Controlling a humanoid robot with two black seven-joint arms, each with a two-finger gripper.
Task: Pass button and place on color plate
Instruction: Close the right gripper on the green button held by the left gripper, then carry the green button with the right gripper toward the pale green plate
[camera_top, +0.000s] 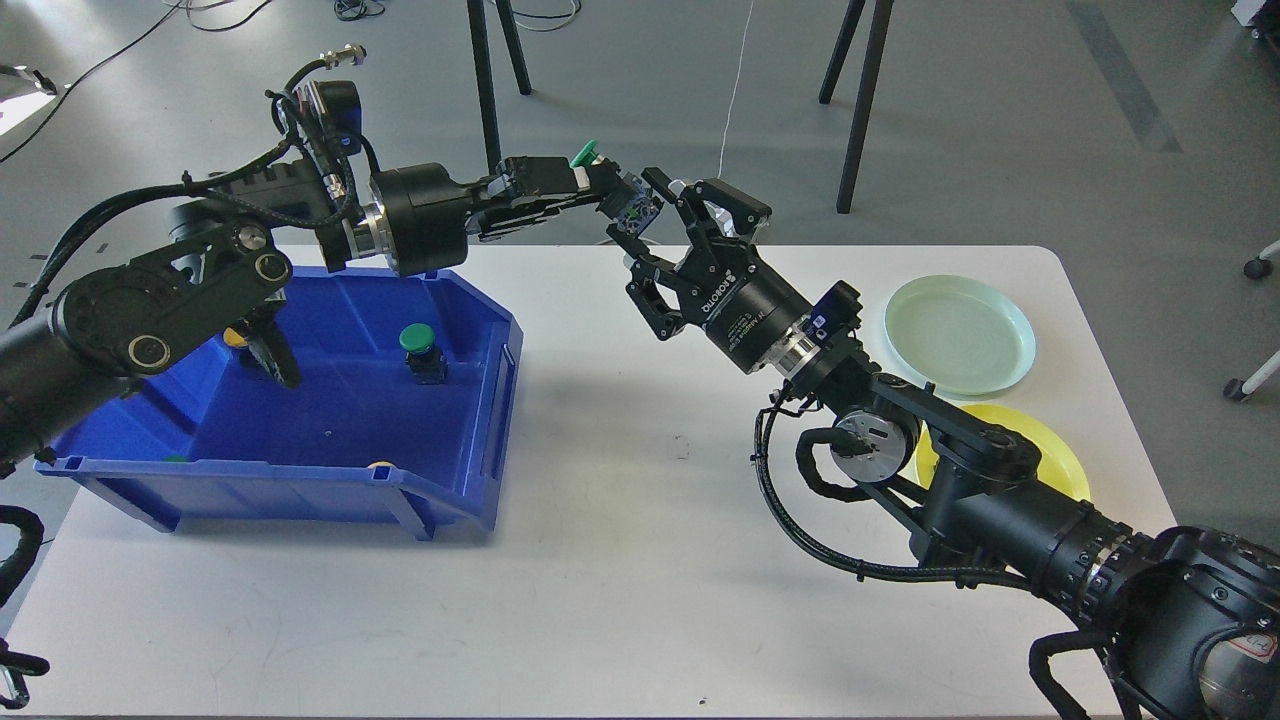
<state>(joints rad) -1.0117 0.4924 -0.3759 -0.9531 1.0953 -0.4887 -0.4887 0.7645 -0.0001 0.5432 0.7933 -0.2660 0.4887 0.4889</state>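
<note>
Left arm reaching in from the left, wrist level, left gripper clamped on a small part. Right arm stretching up from lower right, right gripper partly closed, fingers either side of left fingertips.
</note>
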